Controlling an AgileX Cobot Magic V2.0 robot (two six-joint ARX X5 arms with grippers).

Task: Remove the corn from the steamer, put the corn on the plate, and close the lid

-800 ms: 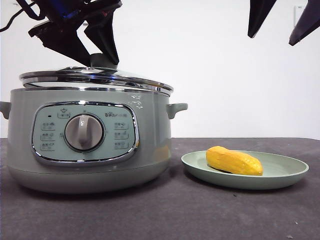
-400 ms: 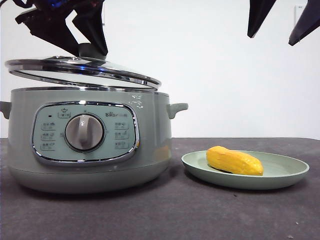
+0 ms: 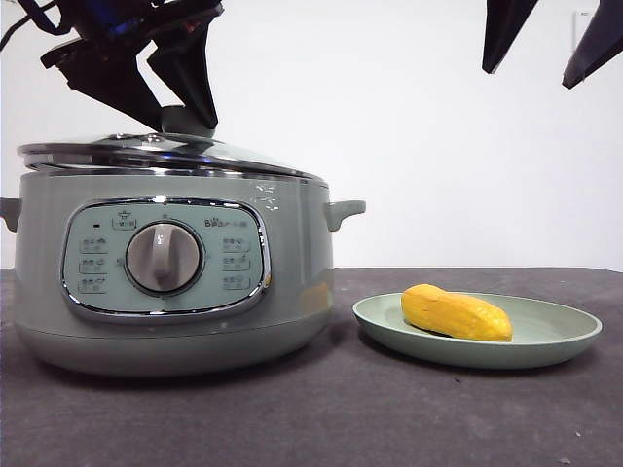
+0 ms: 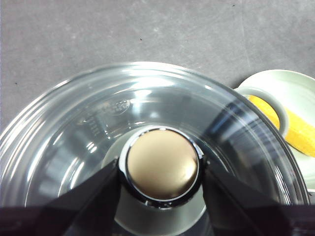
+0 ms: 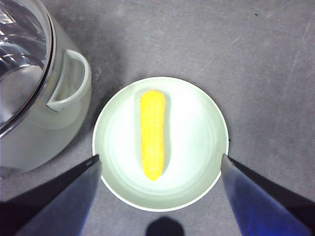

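Lid [image 3: 165, 154] back down on the steamer [image 3: 165, 282] after tilting up half a second ago — left pincer [image 4: 162, 169] still clamped on its knob; corn [image 5: 152, 133] on plate [image 5: 206, 147] beneath the open, idle right pincer [image 5: 160, 167], only release left.

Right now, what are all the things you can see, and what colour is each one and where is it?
steamer: one, pale sage green with a chrome-framed panel and a dial, standing on the table beside the plate.
lid: one, clear glass with a chrome rim, lying on top of the steamer.
knob: one, pale and round, in the middle of the lid.
plate: one, pale green, on the table next to the steamer.
corn: one, yellow-orange, lying on the plate.
table: one, dark grey, under everything.
left gripper: one, black, shut on the knob.
right gripper: one, black, open, up above the plate.
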